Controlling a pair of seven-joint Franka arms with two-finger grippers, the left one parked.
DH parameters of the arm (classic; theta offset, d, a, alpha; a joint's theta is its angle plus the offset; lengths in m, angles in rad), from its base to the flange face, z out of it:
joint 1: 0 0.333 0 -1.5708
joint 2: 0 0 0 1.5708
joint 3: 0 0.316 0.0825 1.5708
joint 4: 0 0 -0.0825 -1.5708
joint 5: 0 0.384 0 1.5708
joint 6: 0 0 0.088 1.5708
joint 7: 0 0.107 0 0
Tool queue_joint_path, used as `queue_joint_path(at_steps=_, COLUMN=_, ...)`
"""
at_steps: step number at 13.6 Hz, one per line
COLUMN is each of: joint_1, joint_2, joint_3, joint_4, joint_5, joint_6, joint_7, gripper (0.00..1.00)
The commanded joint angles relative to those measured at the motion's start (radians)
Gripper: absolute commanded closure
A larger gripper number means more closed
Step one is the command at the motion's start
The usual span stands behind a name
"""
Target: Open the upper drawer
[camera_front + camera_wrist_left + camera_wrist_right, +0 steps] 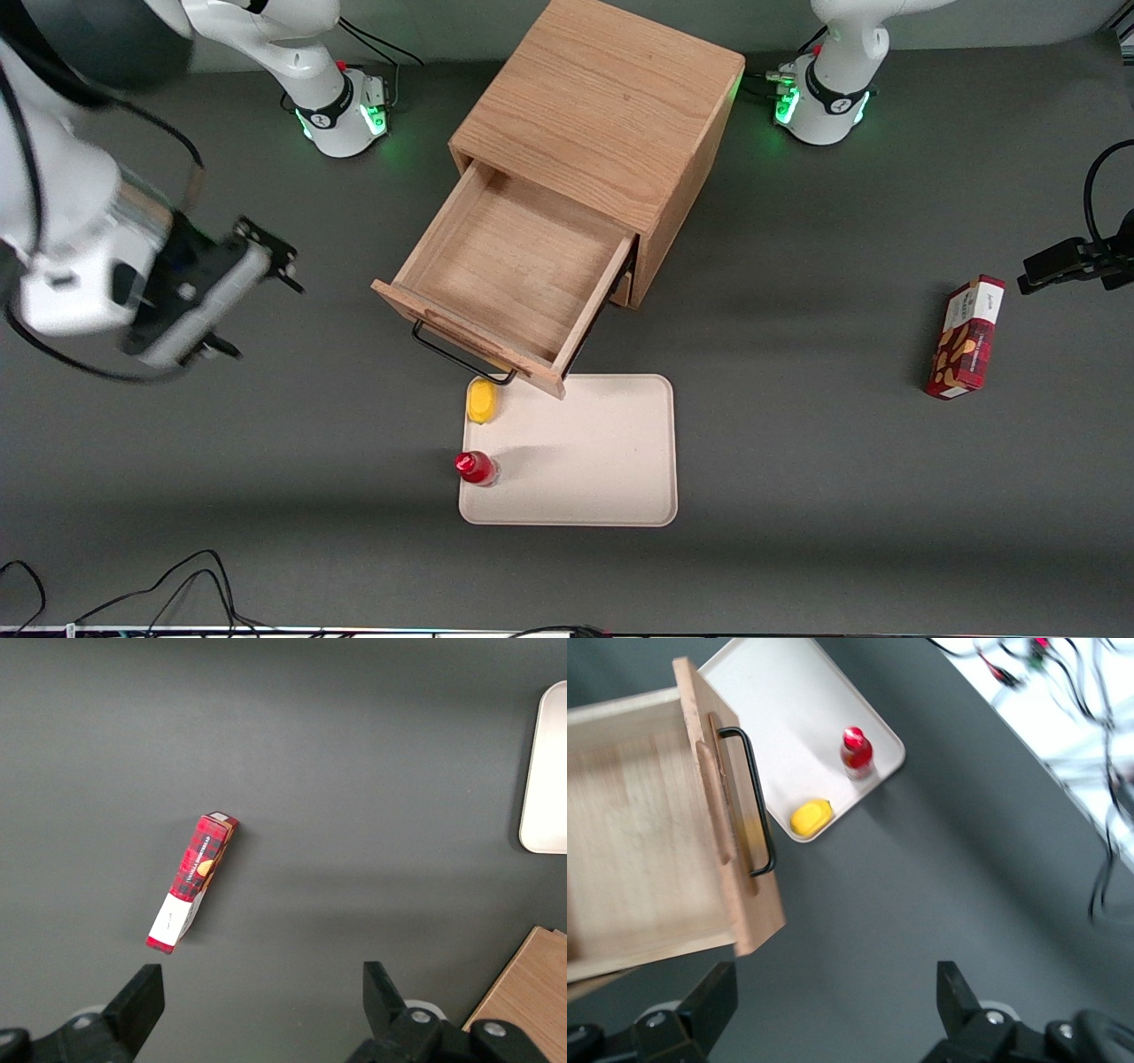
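While the smooth dark-grey surface (842,496) carries the extended oak upper drawer (509,266), the gripper (257,292) hovers aside, fingers apart.

Upper drawer (518,266) — matt grained oak; gripper (833,1010) above — black plastic.
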Motion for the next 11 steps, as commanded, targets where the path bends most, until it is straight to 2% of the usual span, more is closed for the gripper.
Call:
queue_joint_path(at_steps=1, joint_1=-0.008, joint_2=-0.113, joint_3=-0.014, joint_4=-0.042, joint_5=-0.013, joint_6=-0.087, joint_7=0.249, gripper=0.00)
queue_joint_path(at_steps=3, joint_1=-0.016, joint_2=-0.178, joint_3=-0.063, joint_4=-0.051, joint_5=-0.005, joint_6=-0.298, joint_7=0.363, gripper=0.00)
queue_joint_path(at_steps=5, joint_1=-0.018, joint_2=-0.263, joint_3=-0.150, joint_4=-0.146, joint_5=0.033, joint_6=-0.404, joint_7=0.429, gripper=0.00)
queue_joint_path(at_steps=7, joint_1=-0.018, joint_2=-0.409, joint_3=-0.212, joint_4=-0.372, joint_5=0.058, joint_6=-0.368, joint_7=0.437, gripper=0.00)
queue_joint_path(at_steps=9, joint_1=-0.016, joint_2=-0.549, joint_3=-0.252, joint_4=-0.619, joint_5=0.073, joint_6=-0.226, joint_7=0.454, gripper=0.00)
queue_joint_path(at_steps=11, joint_1=-0.018, joint_2=-0.630, joint_3=-0.255, joint_4=-0.787, joint_5=0.084, joint_6=-0.109, joint_7=0.484, gripper=0.00)
